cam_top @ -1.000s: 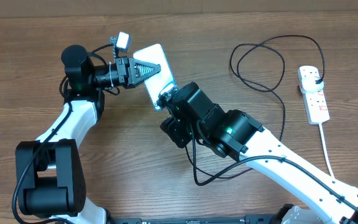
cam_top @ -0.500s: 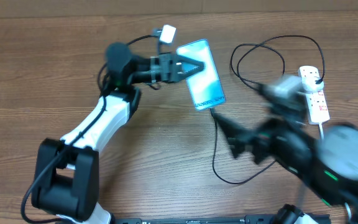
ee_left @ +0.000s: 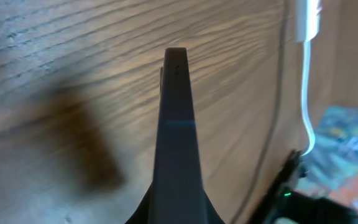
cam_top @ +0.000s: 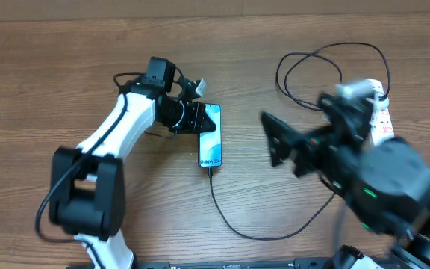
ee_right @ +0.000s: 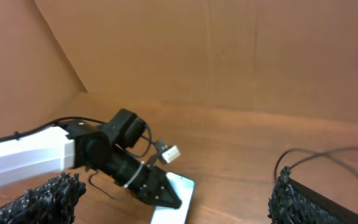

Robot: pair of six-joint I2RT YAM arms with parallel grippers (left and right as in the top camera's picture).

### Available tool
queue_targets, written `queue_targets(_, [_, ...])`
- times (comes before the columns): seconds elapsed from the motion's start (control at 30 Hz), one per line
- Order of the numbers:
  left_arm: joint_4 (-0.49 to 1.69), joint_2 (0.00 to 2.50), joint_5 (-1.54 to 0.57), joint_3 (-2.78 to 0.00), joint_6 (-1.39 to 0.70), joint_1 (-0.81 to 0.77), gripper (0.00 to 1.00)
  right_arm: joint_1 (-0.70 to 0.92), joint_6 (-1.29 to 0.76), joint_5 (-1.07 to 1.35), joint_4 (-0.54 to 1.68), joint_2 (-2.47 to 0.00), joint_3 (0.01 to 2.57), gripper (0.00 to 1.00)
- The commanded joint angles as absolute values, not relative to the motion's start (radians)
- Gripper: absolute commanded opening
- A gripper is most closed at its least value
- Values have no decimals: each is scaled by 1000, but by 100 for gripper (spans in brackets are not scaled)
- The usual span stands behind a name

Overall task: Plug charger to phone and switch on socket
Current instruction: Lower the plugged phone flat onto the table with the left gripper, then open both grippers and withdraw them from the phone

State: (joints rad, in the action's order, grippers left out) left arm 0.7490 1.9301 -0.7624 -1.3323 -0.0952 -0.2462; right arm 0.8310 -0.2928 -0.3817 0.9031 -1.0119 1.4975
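Currently: phone (cam_top: pixel 210 138), slim, rigid, probably slick and breakable, pinched near its upper end by the clenched left claw (cam_top: pixel 192 119) at mid tabletop (cam_top: pixel 51 90), limp charger cable (cam_top: pixel 222 217) meeting its lower end; right claw (cam_top: pixel 273 142) spread, empty.

Small dark lettering is showing at the cable end of the phone's (cam_top: pixel 210 142) lit screen in the overhead view, apparently beginning "Galaxy", with the rest too small to read. Red markings on the socket (cam_top: pixel 384 125) are showing only as a blur.
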Motion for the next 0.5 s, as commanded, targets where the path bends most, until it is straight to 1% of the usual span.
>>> queue_targets(0.0, [724,2034,-854,-1354,7,-253,4,829,-397,-392,900,-1090,1489,100])
queue_targets(0.07, [711,2106,-888,-1354,-1,-253,5,829,-445,-389,898,-1145,1489,100])
queue_targets(0.17, [703,2151,-888,-1354,-25,-253,6,829,-450,-388,879,-1166,1489,100])
queue_targets(0.27, [702,2185,-886,-1354,-49,-253,11,829,-450,-388,847,-1173,1489,100])
queue_targets(0.33, [703,2191,-880,-1354,-49,-253,21,829,-450,-388,827,-1173,1489,100])
queue_targets(0.43, [703,2191,-880,-1354,-49,-253,30,829,-450,-389,794,-1173,1489,100])
queue_targets(0.47, [703,2191,-880,-1354,-49,-253,31,829,-450,-389,788,-1174,1489,100])
